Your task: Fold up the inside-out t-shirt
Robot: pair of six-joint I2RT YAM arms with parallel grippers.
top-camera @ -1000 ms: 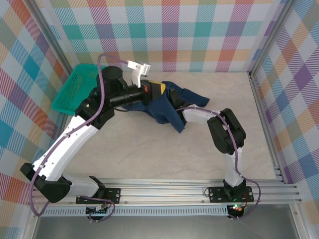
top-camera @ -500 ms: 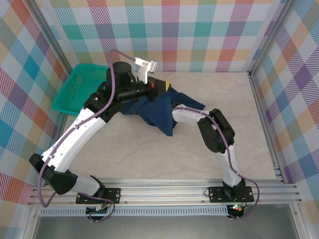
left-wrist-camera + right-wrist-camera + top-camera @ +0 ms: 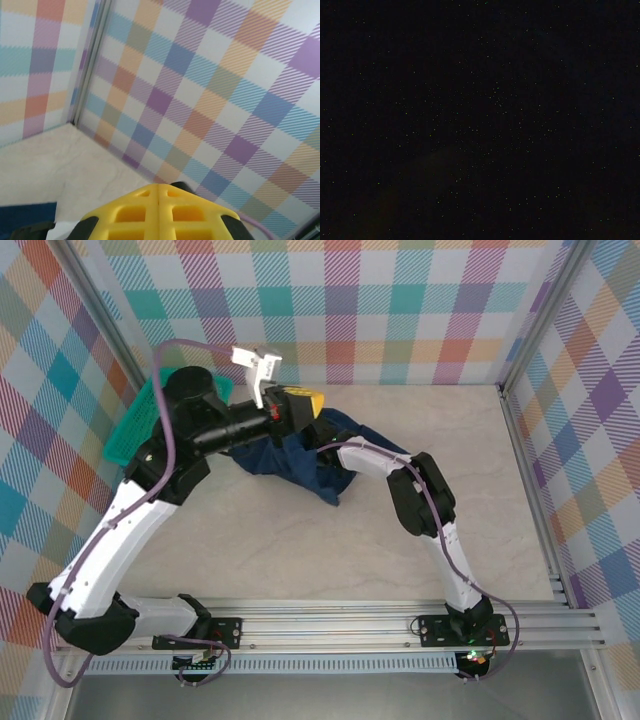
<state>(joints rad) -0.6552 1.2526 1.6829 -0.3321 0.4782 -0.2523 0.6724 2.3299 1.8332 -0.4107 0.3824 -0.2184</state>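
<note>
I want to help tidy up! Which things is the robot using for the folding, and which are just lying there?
For the job:
- navy t-shirt
- left arm
- right arm

Just lying about:
- teal basket, off at the far left

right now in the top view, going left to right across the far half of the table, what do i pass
basket → t-shirt → frame rail
</note>
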